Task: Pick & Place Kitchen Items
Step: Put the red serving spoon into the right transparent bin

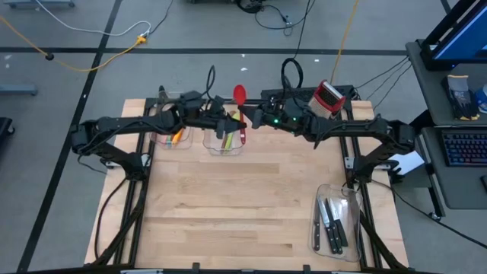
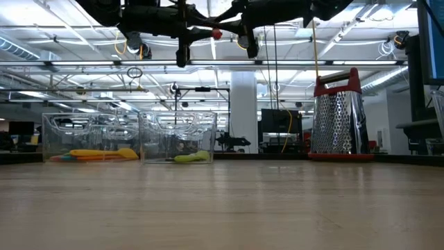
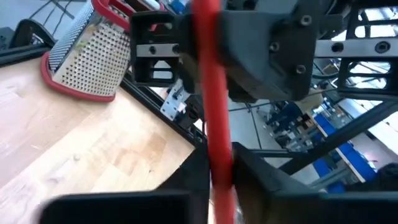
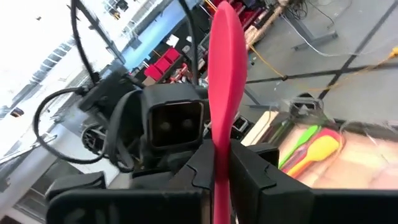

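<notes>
Knives (image 1: 332, 223) lie nearest me in the clear bin (image 1: 346, 195) at the counter's (image 1: 243, 198) front right, untouched for now. Going left to right along the far edge: the left bin (image 1: 164, 141) holds yellow and orange utensils (image 2: 104, 154), the middle bin (image 1: 224, 145) holds a green one (image 2: 191, 157), and the grater (image 1: 329, 97) stands at the right. Above the middle bin both arms meet on one red spoon (image 1: 240, 106), held about level. My left pincer (image 3: 221, 171) is narrowed onto its handle, and my right pincer (image 4: 221, 165) is clamped on it too, bowl end toward the far side. I judge this a hand-over step. Next, one pincer must let go cleanly before the other lowers the spoon into a bin.
</notes>
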Available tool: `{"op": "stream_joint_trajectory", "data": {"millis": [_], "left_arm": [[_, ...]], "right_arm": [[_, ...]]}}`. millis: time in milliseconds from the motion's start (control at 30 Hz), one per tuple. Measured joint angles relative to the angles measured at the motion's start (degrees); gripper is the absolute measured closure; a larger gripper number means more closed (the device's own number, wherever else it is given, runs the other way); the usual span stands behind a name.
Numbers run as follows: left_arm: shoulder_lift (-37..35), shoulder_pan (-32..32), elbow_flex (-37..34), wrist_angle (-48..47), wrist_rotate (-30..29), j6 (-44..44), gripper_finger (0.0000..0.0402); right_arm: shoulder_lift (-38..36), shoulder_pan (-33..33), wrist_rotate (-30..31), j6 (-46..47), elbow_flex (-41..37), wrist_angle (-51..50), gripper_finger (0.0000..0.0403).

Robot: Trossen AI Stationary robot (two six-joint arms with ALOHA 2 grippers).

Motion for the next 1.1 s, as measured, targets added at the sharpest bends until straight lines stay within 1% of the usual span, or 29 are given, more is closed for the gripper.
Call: {"op": "stream_joint_trajectory", "data": {"millis": [33,67,100,200,300,467,567,667,800,1000,1100], "left_arm": [[0.0,0.2,0.0,0.0,0.1,0.1,0.0366],[0.0,0.4,0.0,0.2,0.6,0.1,0.0379],[0.0,0.8,0.0,0.4,1.4,0.1,0.0381],[0.0,1.9,0.0,-0.9,3.5,0.4,0.0377],[-0.1,3.1,0.0,-4.5,3.7,3.4,0.0381],[-0.7,6.2,0.0,-12.9,2.4,4.8,0.0381],[-0.7,7.6,0.0,-18.2,0.2,5.0,0.0381],[-1.0,9.1,0.0,-22.3,-0.3,4.5,0.0381],[-1.0,9.8,0.0,-29.3,-5.9,4.9,0.0381],[-1.0,10.7,0.1,-36.3,-12.9,4.8,0.0381],[-0.9,10.5,1.6,-40.3,-16.1,5.8,0.0381]], "right_arm": [[-0.1,0.0,0.0,-0.4,0.0,0.2,0.0386],[-0.1,0.0,0.0,-0.5,0.0,0.5,0.0387],[-0.2,0.0,0.0,-0.6,0.0,0.5,0.0387],[0.0,0.0,0.1,-0.4,0.0,-0.1,0.0376],[0.0,0.0,0.1,-0.1,0.0,-1.9,0.0343],[-0.2,-0.4,0.2,-0.1,0.0,-6.9,0.0291],[-0.3,-0.6,0.2,-0.1,0.0,-11.3,0.0269],[-0.3,-0.9,0.2,-0.1,0.0,-15.1,0.0256],[-0.3,-1.4,0.2,-0.2,0.0,-16.8,0.0249],[-0.3,-2.0,0.2,-1.6,0.0,-16.0,0.0253],[-0.3,-2.4,0.1,-1.7,0.0,-16.1,0.0254]]}}
